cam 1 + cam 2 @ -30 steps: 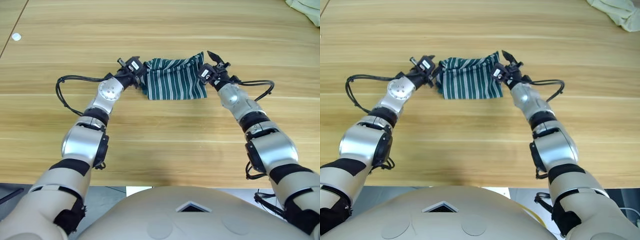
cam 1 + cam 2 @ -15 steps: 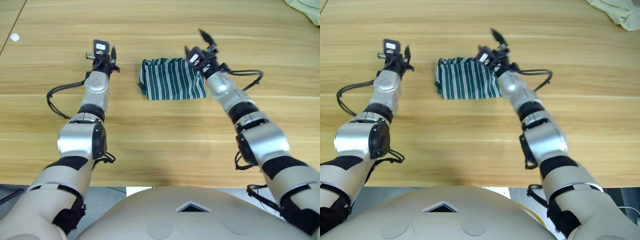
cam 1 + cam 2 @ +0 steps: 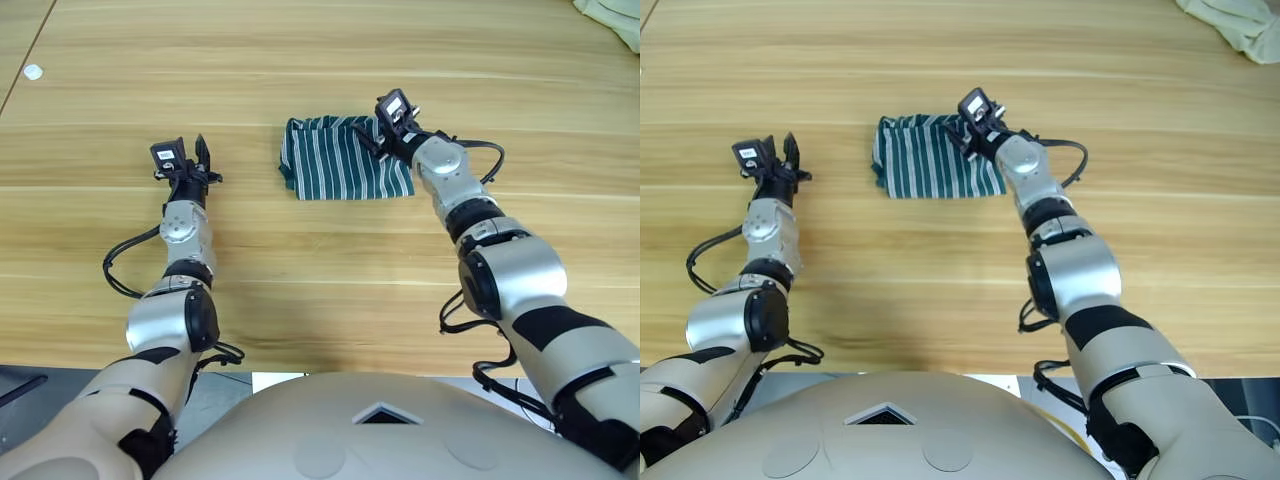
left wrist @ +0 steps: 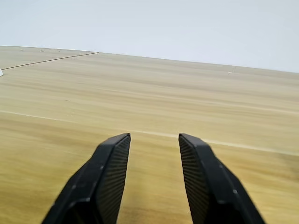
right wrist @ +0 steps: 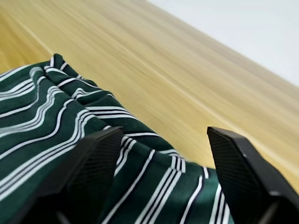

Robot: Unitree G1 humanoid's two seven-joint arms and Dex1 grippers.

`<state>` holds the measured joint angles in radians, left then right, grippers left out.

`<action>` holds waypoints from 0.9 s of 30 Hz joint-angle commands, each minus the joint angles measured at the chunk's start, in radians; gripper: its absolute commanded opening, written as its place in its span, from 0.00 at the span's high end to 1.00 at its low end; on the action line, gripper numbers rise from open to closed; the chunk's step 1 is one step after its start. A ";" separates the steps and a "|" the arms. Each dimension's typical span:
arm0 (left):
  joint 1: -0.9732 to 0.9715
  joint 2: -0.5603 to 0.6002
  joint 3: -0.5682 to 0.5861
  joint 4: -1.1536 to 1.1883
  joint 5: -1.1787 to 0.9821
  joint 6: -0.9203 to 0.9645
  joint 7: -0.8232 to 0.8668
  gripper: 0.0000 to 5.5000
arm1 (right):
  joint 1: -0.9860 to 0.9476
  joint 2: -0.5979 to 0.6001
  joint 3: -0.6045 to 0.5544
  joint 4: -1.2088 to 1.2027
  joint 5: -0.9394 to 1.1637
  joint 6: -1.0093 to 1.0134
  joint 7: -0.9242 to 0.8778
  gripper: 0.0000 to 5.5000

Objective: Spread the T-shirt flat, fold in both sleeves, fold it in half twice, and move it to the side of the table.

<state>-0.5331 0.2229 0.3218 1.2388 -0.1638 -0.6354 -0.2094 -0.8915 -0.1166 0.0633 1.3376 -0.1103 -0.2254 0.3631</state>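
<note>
Both empty, fingers (image 4: 110, 177) spread: left gripper (image 4: 154, 137) over surface (image 3: 300, 280), well left of T-shirt (image 3: 340, 172); right gripper (image 5: 166, 135) at its far right corner.

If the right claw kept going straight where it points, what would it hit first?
Probably the bare table beyond the folded green-and-white striped T-shirt, lying below the right gripper's open fingers.

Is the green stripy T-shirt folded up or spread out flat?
Folded. The green white-striped T-shirt lies as a small compact rectangle on the wooden table, with no sleeves sticking out.
</note>
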 commanded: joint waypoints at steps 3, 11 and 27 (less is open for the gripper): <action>0.026 -0.055 0.008 -0.018 -0.028 -0.013 -0.023 0.65 | 0.017 0.022 0.040 0.030 -0.089 0.121 -0.069 0.40; 0.034 -0.091 0.030 -0.009 -0.056 -0.003 -0.025 0.65 | 0.021 -0.107 -0.230 0.040 0.072 0.276 -0.383 0.40; 0.211 -0.165 0.115 -0.128 -0.159 -0.073 -0.044 0.65 | 0.371 -0.469 -0.718 0.026 0.355 0.280 -0.784 0.40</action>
<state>-0.4056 0.0853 0.4205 1.1040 -0.3023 -0.7017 -0.2531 -0.5877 -0.6186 -0.6278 1.3224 0.2160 0.0092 -0.3911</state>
